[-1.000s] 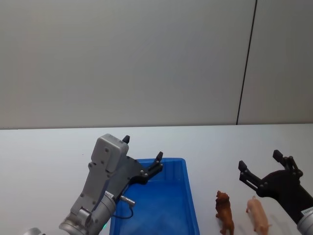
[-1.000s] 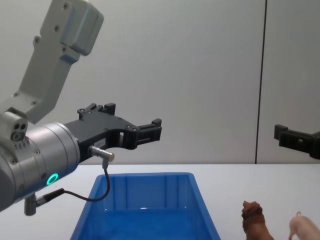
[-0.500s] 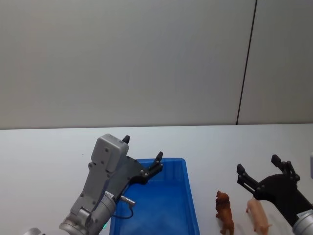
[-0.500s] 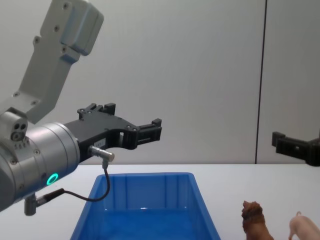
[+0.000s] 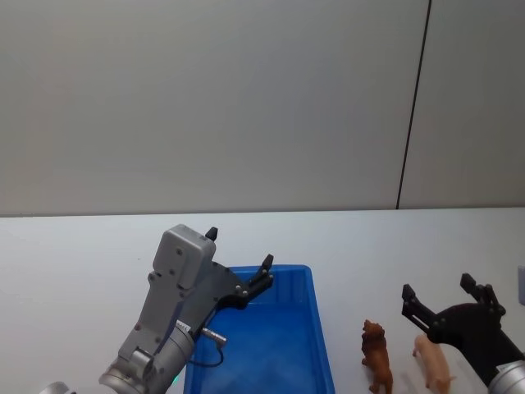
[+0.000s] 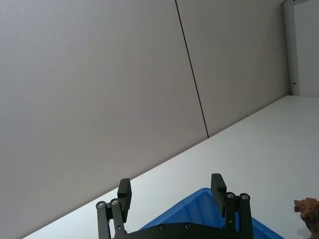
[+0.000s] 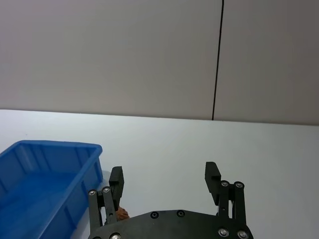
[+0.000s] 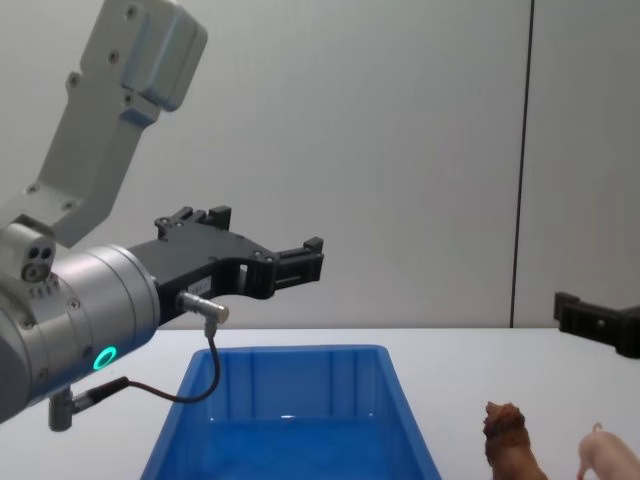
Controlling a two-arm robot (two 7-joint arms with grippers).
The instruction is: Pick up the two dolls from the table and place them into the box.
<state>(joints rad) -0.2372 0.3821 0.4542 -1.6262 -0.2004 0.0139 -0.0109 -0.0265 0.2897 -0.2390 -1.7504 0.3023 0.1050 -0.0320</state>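
Right gripper [image 5: 437,287] hangs with jaws wide apart, empty, the pink pig [image 5: 435,362] beneath them and the brown shaggy animal [image 5: 377,355] just beside; left gripper [image 5: 239,248] likewise spread, empty, over the blue box [image 5: 321,330]

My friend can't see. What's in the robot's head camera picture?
Two figurines, a shaggy reddish-brown animal and a pale pink pig, stand on the white table right of a bright blue plastic bin. The right end effector hovers open near the pig; the left end effector is open above the bin.
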